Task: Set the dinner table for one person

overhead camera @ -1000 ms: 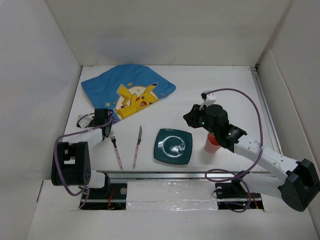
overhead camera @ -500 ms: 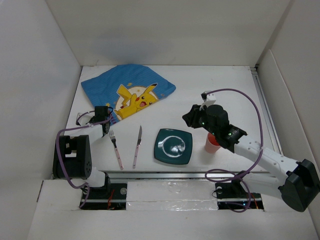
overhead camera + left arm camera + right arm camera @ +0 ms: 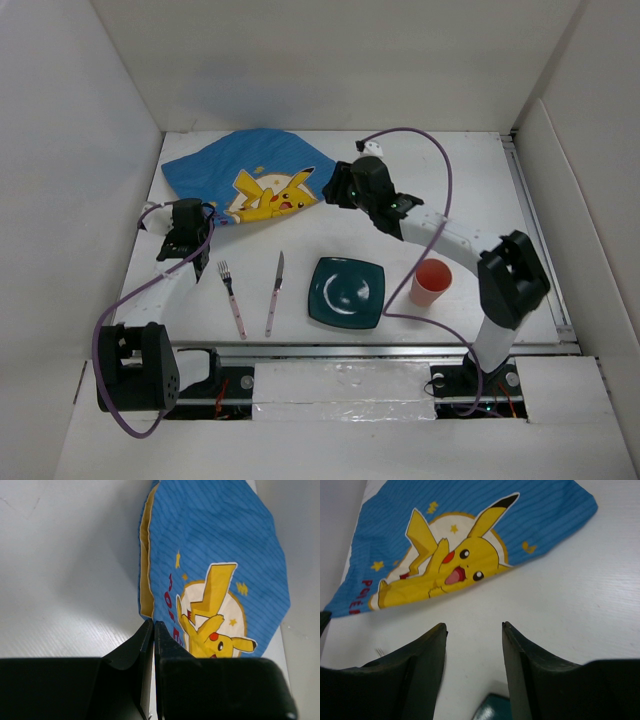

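On the white dinner table (image 3: 450,180), a blue cartoon-print placemat (image 3: 255,180) lies at the back left. Along the near edge lie a fork (image 3: 232,297), a knife (image 3: 275,292), a dark teal square plate (image 3: 346,292) and an upright pink cup (image 3: 430,282). My left gripper (image 3: 203,216) is shut, its tips (image 3: 153,624) at the placemat's near corner (image 3: 150,611). A thin white slit shows between the fingers and I see no cloth in it. My right gripper (image 3: 474,625) hangs open and empty over bare table, just short of the placemat's (image 3: 470,540) near edge.
White walls box in the table on the left, back and right. A metal rail (image 3: 400,348) runs along the near edge. The right arm's purple cable (image 3: 445,190) loops over the table's middle. A corner of the plate (image 3: 492,712) shows under the right fingers.
My right arm has left the pink cup standing and swung far-left to the placemat, its jaws now wider. My left gripper has shut and moved from the fork towards the placemat's corner.
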